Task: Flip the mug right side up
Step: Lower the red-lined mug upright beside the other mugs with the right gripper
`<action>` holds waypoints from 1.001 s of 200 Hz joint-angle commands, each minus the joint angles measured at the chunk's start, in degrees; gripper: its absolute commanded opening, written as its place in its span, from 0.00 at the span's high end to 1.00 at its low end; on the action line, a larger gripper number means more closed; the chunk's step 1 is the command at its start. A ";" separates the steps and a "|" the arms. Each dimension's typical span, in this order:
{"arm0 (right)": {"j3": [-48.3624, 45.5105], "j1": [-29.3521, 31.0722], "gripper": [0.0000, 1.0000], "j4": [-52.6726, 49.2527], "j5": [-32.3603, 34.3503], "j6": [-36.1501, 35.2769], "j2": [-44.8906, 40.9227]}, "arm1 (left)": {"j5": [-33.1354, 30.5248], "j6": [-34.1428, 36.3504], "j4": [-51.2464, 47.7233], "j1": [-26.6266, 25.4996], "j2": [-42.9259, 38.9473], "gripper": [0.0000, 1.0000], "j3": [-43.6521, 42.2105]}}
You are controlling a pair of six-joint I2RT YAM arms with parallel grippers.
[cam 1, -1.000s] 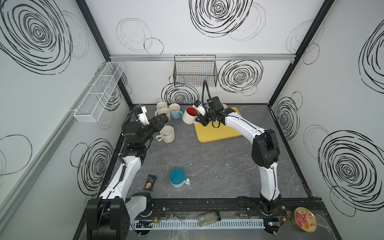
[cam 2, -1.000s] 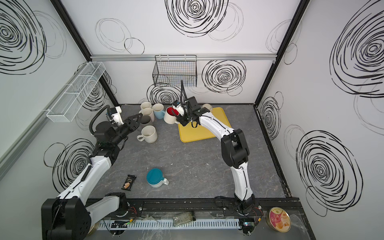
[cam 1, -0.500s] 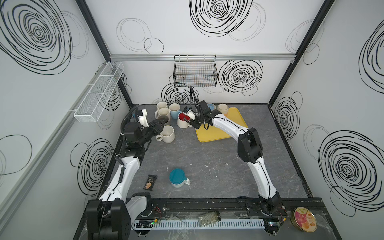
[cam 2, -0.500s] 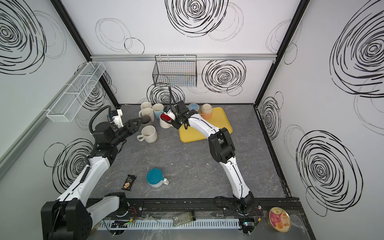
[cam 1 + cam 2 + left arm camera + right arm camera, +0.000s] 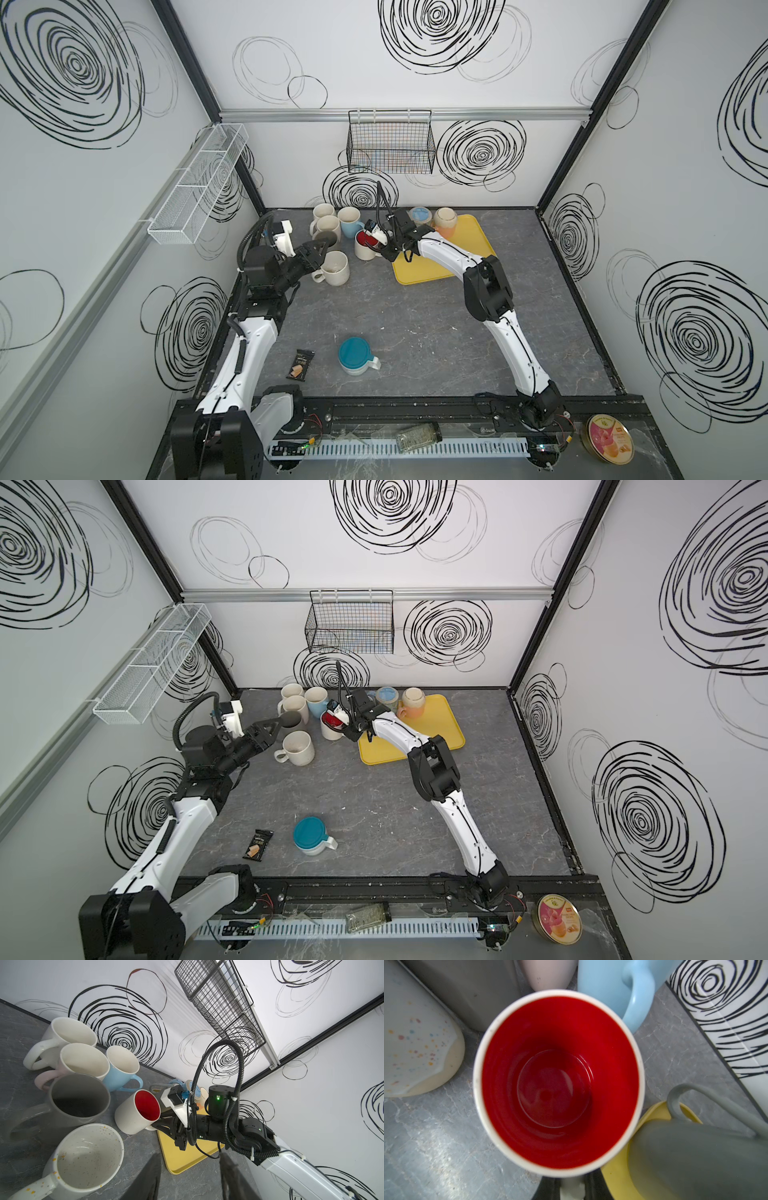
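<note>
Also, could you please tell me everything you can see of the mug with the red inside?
The mug is white outside, glossy red inside, ceramic-looking and empty. It is mouth up beside the yellow tray's corner, near a blue mug. The right gripper is shut on its white handle. Whether it touches the table is unclear.

Red-inside mug, mouth twd cam, handle in right pincer

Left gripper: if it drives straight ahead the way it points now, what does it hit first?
Probably the right gripper, shut on the red-lined mug by its handle; height is unclear, so it might pass over.
</note>
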 commanded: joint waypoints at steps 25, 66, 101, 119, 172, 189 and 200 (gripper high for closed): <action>3.81 1.42 0.77 10.76 1.45 -1.69 2.19 | 1.12 1.73 -0.28 0.86 -2.36 0.50 0.34; 6.14 2.30 0.67 14.30 3.51 -2.64 5.60 | 1.22 3.17 -3.81 2.15 -4.95 0.50 -0.23; 6.98 2.85 0.62 16.92 5.80 -3.31 6.66 | 1.24 3.05 -4.53 2.86 -7.01 0.50 -1.98; 6.96 2.76 0.59 18.68 7.83 -3.79 6.99 | 1.32 2.43 -3.99 2.90 -7.52 0.50 -2.97; 8.21 2.85 0.48 18.45 9.66 -1.88 5.06 | 0.63 1.34 -2.98 2.88 -8.63 0.50 -3.29; 7.43 2.85 0.40 17.14 9.46 0.24 2.68 | 0.63 0.71 -2.85 2.79 -8.52 0.50 -3.00; 6.17 2.84 0.38 16.61 9.15 1.06 0.54 | 0.56 0.15 -2.17 2.58 -8.34 0.50 -2.91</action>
